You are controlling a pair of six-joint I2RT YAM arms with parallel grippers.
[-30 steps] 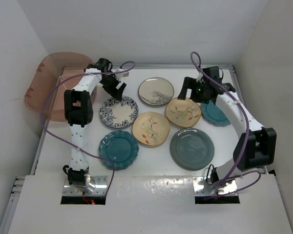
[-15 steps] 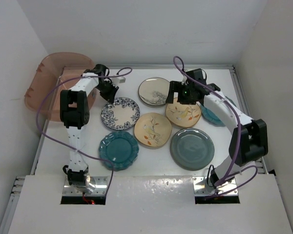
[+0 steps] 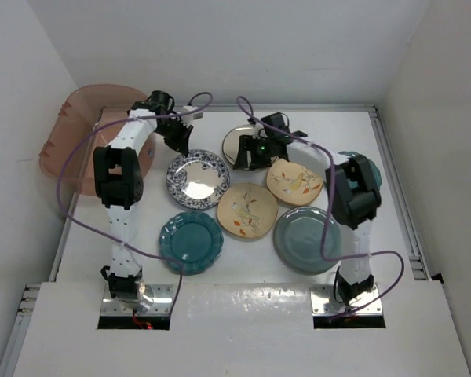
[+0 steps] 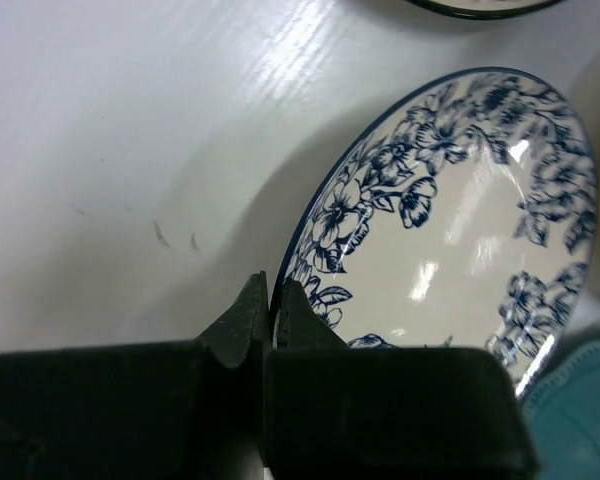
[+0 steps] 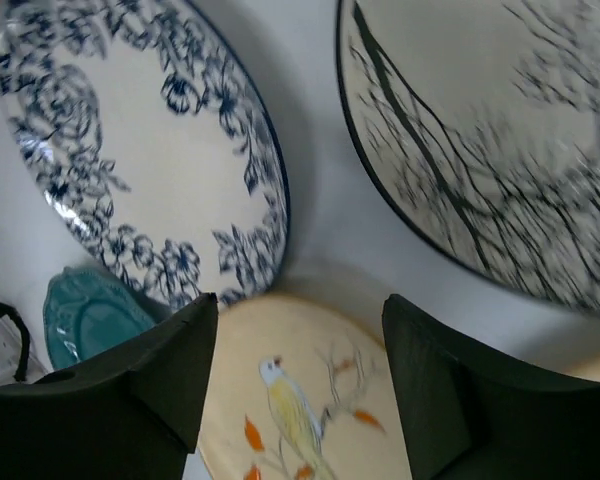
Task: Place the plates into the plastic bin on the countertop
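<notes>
My left gripper (image 4: 271, 300) is shut on the near rim of the blue-patterned plate (image 4: 460, 220), which casts a shadow under that edge. From above, the left gripper (image 3: 179, 145) sits at the plate's (image 3: 198, 178) far-left edge, right of the pink plastic bin (image 3: 78, 129). My right gripper (image 3: 255, 149) hovers open over the white dark-rimmed plate (image 3: 243, 141). In the right wrist view its fingers (image 5: 180, 350) frame a cream bird plate (image 5: 310, 400), with nothing between them. The white countertop (image 3: 141, 212) holds several plates.
A cream-orange plate (image 3: 246, 210), a second bird plate (image 3: 294, 181), a grey-green plate (image 3: 308, 239) and a teal plate (image 3: 191, 242) lie close together. Another teal plate (image 3: 370, 169) is half hidden behind the right arm. White walls enclose the counter.
My left gripper has shut on the blue-patterned plate's rim. The right arm has swung left from the bird plate to the white dark-rimmed plate, its jaws narrowing.
</notes>
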